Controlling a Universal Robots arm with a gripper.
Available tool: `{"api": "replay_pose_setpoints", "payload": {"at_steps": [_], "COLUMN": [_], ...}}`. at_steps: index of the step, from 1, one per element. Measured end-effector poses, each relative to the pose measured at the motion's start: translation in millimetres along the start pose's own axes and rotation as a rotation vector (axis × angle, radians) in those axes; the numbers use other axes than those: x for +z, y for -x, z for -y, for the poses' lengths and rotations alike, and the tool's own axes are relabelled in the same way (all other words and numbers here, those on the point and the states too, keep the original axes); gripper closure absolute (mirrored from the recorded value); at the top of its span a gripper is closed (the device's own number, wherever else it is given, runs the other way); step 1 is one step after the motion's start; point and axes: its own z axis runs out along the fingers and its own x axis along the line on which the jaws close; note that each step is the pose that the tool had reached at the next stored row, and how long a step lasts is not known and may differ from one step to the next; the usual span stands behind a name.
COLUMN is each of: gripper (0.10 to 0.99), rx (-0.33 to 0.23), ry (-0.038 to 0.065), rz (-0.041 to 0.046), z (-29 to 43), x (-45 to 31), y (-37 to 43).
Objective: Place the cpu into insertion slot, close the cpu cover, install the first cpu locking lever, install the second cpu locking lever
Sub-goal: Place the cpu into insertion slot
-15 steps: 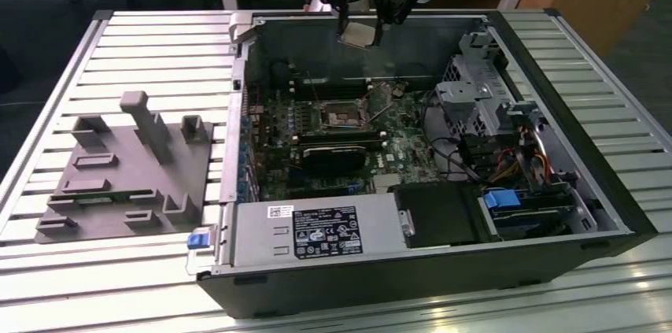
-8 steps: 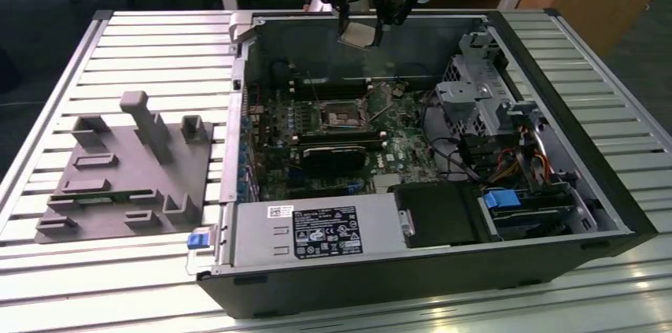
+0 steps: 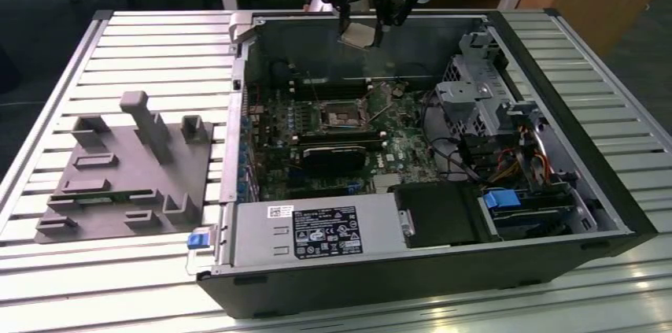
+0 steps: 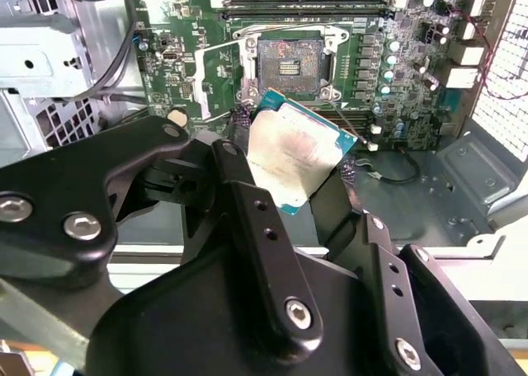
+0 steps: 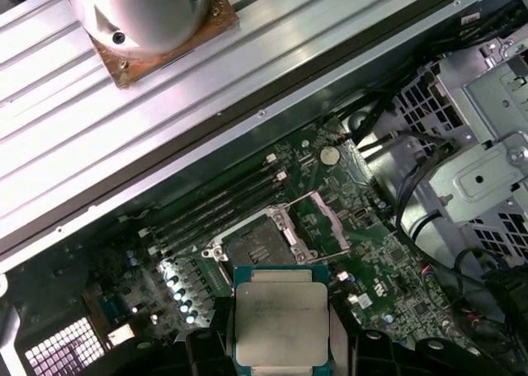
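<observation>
While the arm hangs over the far wall of the open computer case (image 3: pixel 588 191), its claw (image 3: pixel 363 29) is clamped on the cpu (image 3: pixel 360 37). The chip is carried in the air, tilted, above the far end of the green motherboard (image 3: pixel 415 148) and touching nothing but the claw. In the second wrist view a black finger (image 4: pixel 330 207) presses each of two opposite edges, and the chip's pale silvery-beige face with its green border is turned toward the camera. The insertion slot (image 3: pixel 342 117) sits nearer than the claw, about the middle of the board, its dark centre bare inside the silvery rim. The cpu cover (image 5: pixel 323 221) stands swung open just beside it, green board showing through its square window. Long black memory slots (image 5: pixel 219 203) run just beside the socket on its other side. The case lies on its side on a slatted metal desk (image 3: pixel 137 49). A grey moulded fixture (image 3: pixel 116 183) rests on the desk at the exterior view's left, well apart from the claw.
</observation>
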Motion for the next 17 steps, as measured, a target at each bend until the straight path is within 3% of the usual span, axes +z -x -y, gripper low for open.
{"api": "replay_pose_setpoints", "payload": {"at_steps": [17], "gripper": [0.545], "rx": [0.072], "ry": [0.001], "rz": [0.0064], "z": [0.1], "x": [0.9], "y": [0.0]}}
